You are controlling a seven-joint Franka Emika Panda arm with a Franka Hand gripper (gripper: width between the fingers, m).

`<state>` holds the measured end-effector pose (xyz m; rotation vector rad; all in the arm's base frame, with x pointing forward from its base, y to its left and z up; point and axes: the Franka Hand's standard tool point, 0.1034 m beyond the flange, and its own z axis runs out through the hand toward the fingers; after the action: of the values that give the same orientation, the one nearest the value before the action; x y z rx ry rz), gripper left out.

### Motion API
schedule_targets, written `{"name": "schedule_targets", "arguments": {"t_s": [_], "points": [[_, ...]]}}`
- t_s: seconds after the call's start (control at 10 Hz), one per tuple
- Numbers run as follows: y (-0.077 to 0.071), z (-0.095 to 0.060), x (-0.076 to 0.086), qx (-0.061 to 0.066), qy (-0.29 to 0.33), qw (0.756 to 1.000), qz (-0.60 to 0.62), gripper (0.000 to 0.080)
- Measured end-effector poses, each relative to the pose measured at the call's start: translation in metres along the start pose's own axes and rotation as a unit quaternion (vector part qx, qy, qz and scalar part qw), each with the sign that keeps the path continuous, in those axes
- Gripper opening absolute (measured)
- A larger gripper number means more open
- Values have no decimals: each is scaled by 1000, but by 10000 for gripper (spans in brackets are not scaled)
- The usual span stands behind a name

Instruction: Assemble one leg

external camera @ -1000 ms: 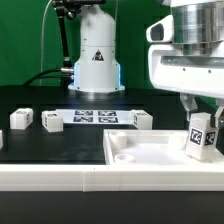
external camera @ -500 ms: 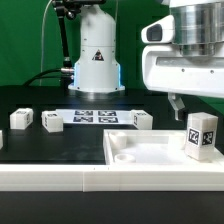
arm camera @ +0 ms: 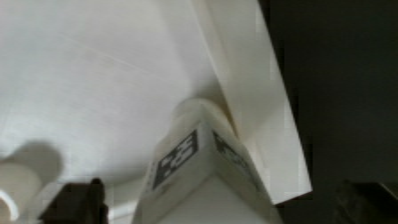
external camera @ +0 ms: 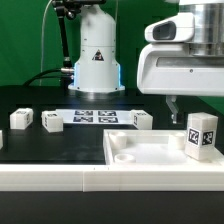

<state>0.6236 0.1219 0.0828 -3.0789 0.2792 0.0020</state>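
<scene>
The leg [external camera: 202, 134], a small white post with a black-and-white tag facing the camera, stands upright on the large white panel [external camera: 140, 150] at its corner on the exterior view's right. My gripper [external camera: 190, 100] is open above it and clear of it; one dark finger [external camera: 172, 103] hangs down. In the wrist view the leg [arm camera: 196, 160] lies between my two dark fingertips [arm camera: 75, 200], with gaps on both sides, and my gripper [arm camera: 217, 205] holds nothing. The panel [arm camera: 89, 80] fills most of that view.
Four more white legs [external camera: 20, 118], [external camera: 52, 121], [external camera: 141, 120] sit on the black table behind the panel. The marker board [external camera: 95, 117] lies between them. The arm's white base [external camera: 97, 55] stands at the back.
My gripper has let go of the leg. The leg has stayed standing on the panel's corner.
</scene>
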Motion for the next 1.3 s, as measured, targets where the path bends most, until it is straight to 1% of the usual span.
{"name": "schedule_targets", "arguments": {"t_s": [0.3, 0.4, 0.5, 0.6, 0.7, 0.8, 0.9, 1.0, 1.2, 1.3], "points": [[4, 2, 1, 1, 8, 993, -115, 649], [7, 1, 4, 4, 10, 990, -142, 649], [10, 1, 5, 3, 10, 987, -160, 649], [9, 1, 4, 3, 10, 985, -171, 649], [9, 1, 4, 3, 10, 985, -171, 534], [9, 1, 4, 3, 10, 985, -171, 398], [9, 1, 4, 3, 10, 985, -169, 398], [9, 1, 4, 4, 10, 987, -161, 290], [8, 2, 4, 5, 9, 989, -148, 290], [6, 4, 4, 11, 6, 996, -89, 290]]}}
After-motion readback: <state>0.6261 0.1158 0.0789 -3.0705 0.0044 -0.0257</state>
